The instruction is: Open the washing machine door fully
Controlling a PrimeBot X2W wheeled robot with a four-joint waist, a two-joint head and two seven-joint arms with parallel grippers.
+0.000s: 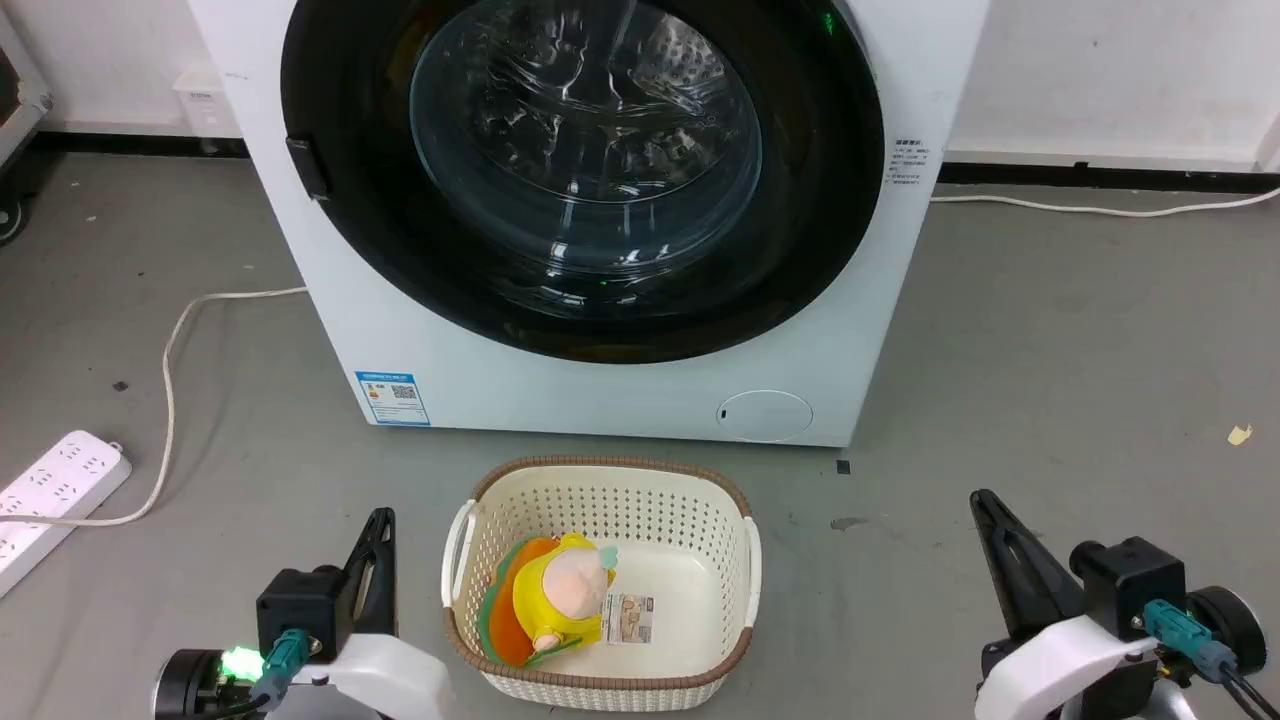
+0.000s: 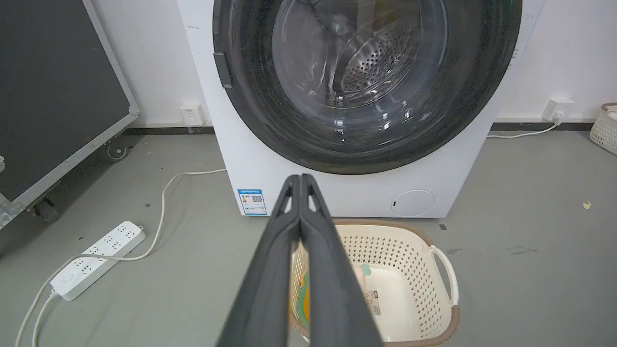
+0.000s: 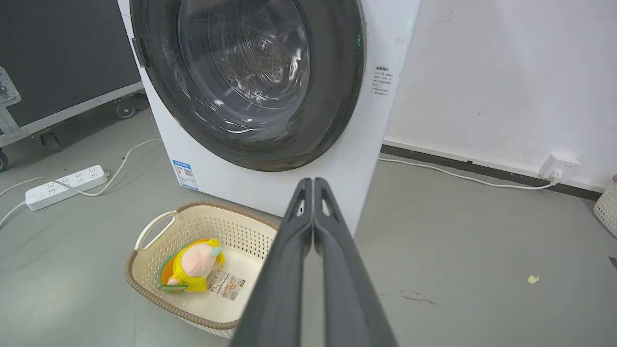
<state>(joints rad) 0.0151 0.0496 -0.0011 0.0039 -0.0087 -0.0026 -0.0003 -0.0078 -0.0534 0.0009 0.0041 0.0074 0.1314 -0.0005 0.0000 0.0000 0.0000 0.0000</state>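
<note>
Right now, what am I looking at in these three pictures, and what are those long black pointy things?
You are seeing through a robot's cameras. One picture comes from its head, looking down at the floor. The other two come from cameras on its wrists.

The long black pointy things are its fingers. Two fingers make one gripper. The left gripper and the right gripper are both pressed shut and hold nothing.

In front stands a white washing machine. Its round black washing machine door is closed, and the robot's job is to open it.

On the grey floor sits a cream basket with a yellow soft toy inside. A white power strip lies to the left.
</note>
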